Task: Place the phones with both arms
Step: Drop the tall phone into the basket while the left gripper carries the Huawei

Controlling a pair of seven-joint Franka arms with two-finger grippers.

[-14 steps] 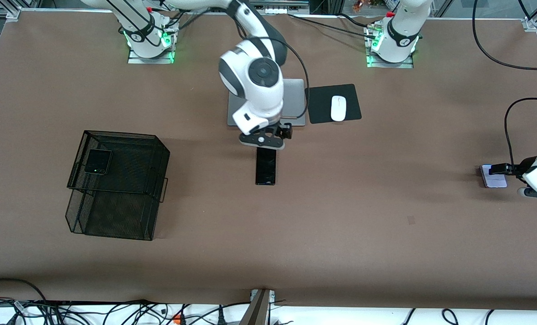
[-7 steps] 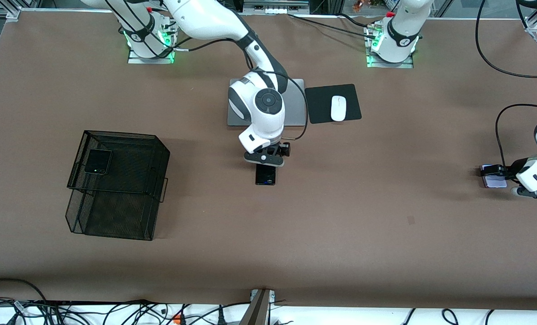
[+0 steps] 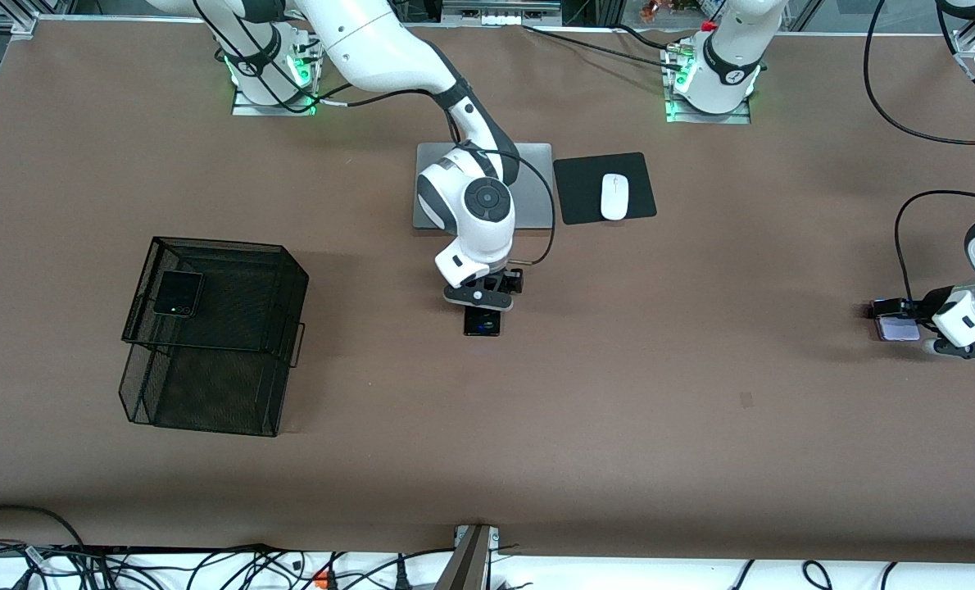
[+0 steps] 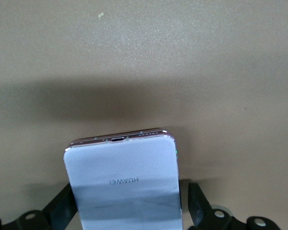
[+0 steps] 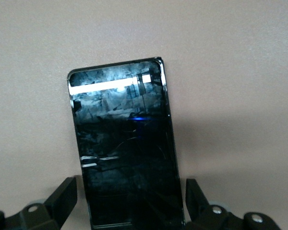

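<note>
Open brown surface (image 3: 635, 426) stretches along the edge nearest the front camera, bare between the wire basket (image 3: 213, 332) at the right arm's end and the pale lilac phone (image 3: 897, 326) at the left arm's end. At mid-table the right gripper (image 3: 481, 305) sits low over the long black phone (image 3: 482, 323), its fingers (image 5: 62, 194) spread with a gap on each side of the slab. Farther from the camera, the grey laptop (image 3: 532, 176) and the mouse pad (image 3: 606, 187) carrying a white mouse (image 3: 614, 197) lie clear of that stretch. The left gripper (image 3: 893, 310) straddles the lilac phone, fingers (image 4: 194, 203) apart, with clear surface around.
</note>
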